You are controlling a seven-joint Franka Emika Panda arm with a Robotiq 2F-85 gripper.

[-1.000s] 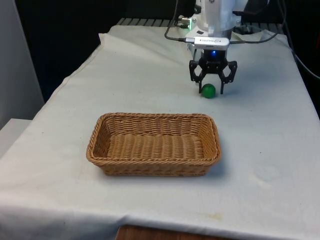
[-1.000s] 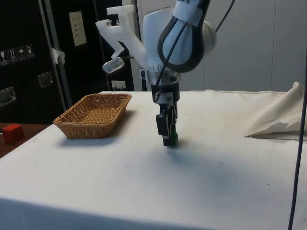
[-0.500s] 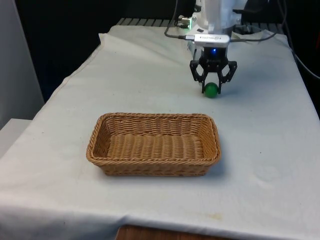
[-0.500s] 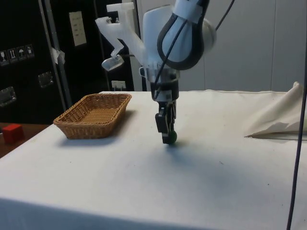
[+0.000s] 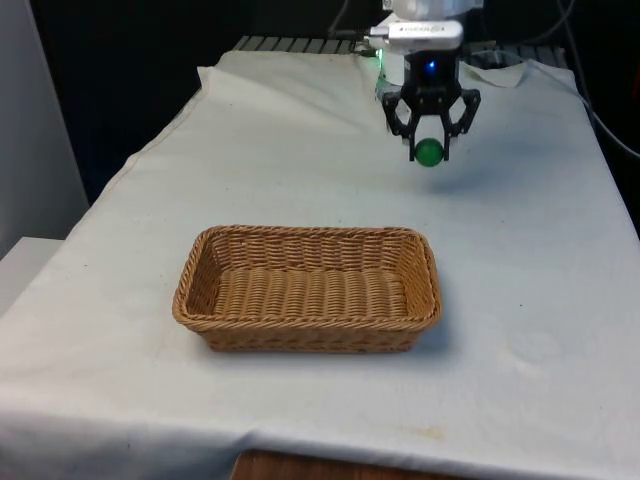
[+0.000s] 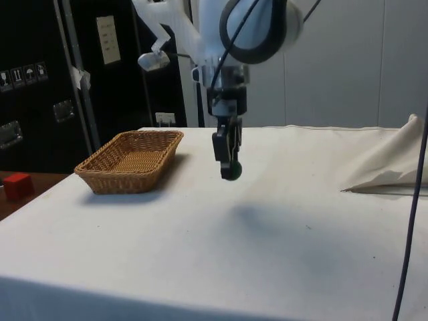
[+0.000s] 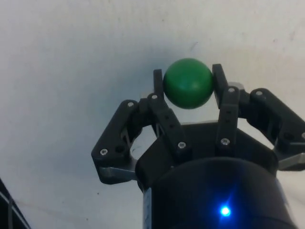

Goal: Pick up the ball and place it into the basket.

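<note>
My black gripper [image 5: 430,151] is shut on a small green ball [image 5: 430,152] and holds it in the air above the white cloth, beyond the basket towards the robot. The side view has the ball [image 6: 231,172] hanging at the fingertips of the gripper [image 6: 230,170], well off the table, with its shadow on the cloth below. In the wrist view the ball [image 7: 188,83] sits squeezed between both fingers [image 7: 160,87]. The brown wicker basket [image 5: 200,262] stands empty near the table's front, slightly to the front view's left of the ball. It shows as a low oblong basket [image 6: 100,178] in the side view.
A bunched fold of white cloth [image 6: 391,164] lies at the table's far side in the side view. A small red block [image 6: 18,185] sits off the table beside the basket's end. Open cloth lies between the gripper and the basket.
The gripper closed on the ball where it lay on the cloth and has lifted it straight up, clear of the table.
</note>
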